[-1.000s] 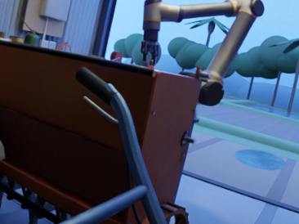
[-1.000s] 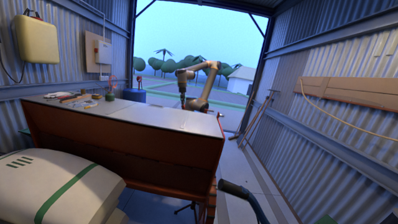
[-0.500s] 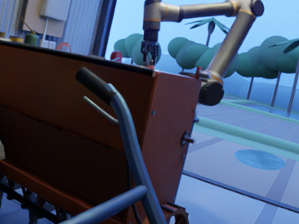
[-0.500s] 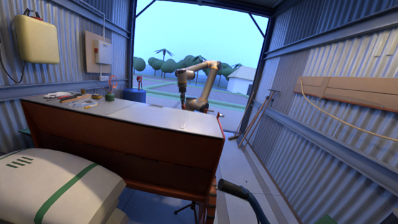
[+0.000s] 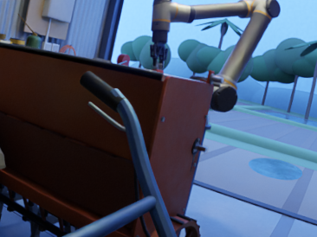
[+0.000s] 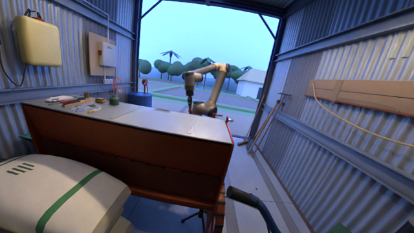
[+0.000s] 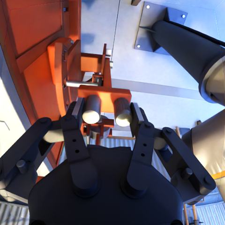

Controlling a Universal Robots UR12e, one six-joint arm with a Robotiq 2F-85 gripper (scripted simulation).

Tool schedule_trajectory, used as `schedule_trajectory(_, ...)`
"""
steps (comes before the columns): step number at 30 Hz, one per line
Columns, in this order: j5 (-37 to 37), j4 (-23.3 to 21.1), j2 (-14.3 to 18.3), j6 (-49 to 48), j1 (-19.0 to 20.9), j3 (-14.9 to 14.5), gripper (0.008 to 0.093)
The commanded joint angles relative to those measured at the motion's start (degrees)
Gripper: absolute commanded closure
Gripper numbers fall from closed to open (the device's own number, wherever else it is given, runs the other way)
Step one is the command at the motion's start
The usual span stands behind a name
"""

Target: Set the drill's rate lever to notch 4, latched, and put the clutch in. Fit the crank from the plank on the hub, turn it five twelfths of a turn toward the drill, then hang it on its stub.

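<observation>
The rate lever is hidden behind the drill's hopper [image 5: 86, 125] in the side cameras; only the wrist camera shows its two grey cylindrical grips, a smooth one [image 7: 91, 109] and a ribbed one [image 7: 122, 112], standing side by side on an orange bracket [image 7: 104, 95]. A steel pin [image 7: 80, 83] runs from the curved orange plate beyond them. The crank hub [image 5: 198, 148] sticks out of the hopper's end wall lower down. My gripper [image 7: 107, 112] points down at the far end of the hopper with its fingers around the two grips, not yet closed on the rate lever.
The hopper's top edge [image 5: 130, 69] lies right beside my gripper. The arm's base [image 7: 187, 35] stands on the floor close behind. A blue handlebar [image 5: 130, 129] rises in front of the side camera. Tools lie on the hopper lid [image 6: 77, 103].
</observation>
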Motion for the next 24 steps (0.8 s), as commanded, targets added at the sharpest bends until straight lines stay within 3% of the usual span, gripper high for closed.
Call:
schedule_trajectory(1,0.25,-0.22,0.14,0.0,0.02,0.23,0.0474)
schedule_trajectory(24,0.25,-0.22,0.14,0.0,0.02,0.23,0.0934)
